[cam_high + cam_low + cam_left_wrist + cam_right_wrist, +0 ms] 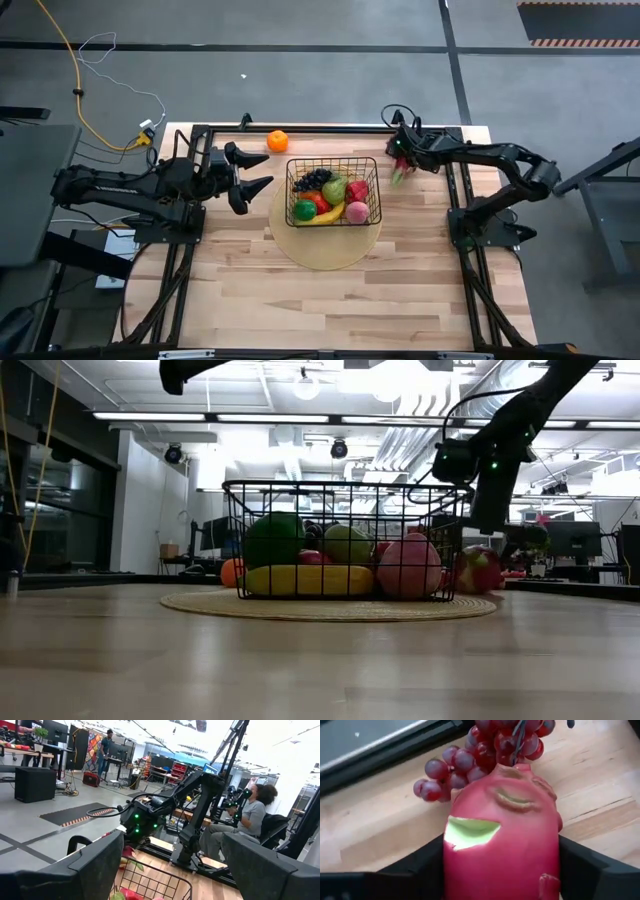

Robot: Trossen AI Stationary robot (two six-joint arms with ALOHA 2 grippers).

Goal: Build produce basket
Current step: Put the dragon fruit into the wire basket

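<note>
Filling the right wrist view, the pink dragon fruit (501, 840) is sitting between my right gripper (500, 870)'s dark fingers, which are pinching it from both sides. Just past it, a bunch of red grapes (480, 755) is lying on the wooden table (600, 780), touching or nearly touching the fruit's far end.

Looking down from above, I am holding the right gripper (402, 160) just beside the basket (333, 190), off its right side near the table's far edge. That black wire basket is resting on a round pale disc (325, 250) and already carrying a banana (325, 216), a green ball (304, 210), a pear (334, 189), purple grapes (313, 179) and a peach (357, 211). An orange (277, 141) is waiting on the table, apart from the basket's far left corner.

My left gripper (252, 170) is hovering left of the basket, fingers spread, holding nothing.

My worry: the fruit is smooth and rounded, so it could be slipping as I lift. Carrying it too low, I could be clipping the wire rim and shoving the basket off its disc. The grapes could also be snagging and dragging along.
</note>
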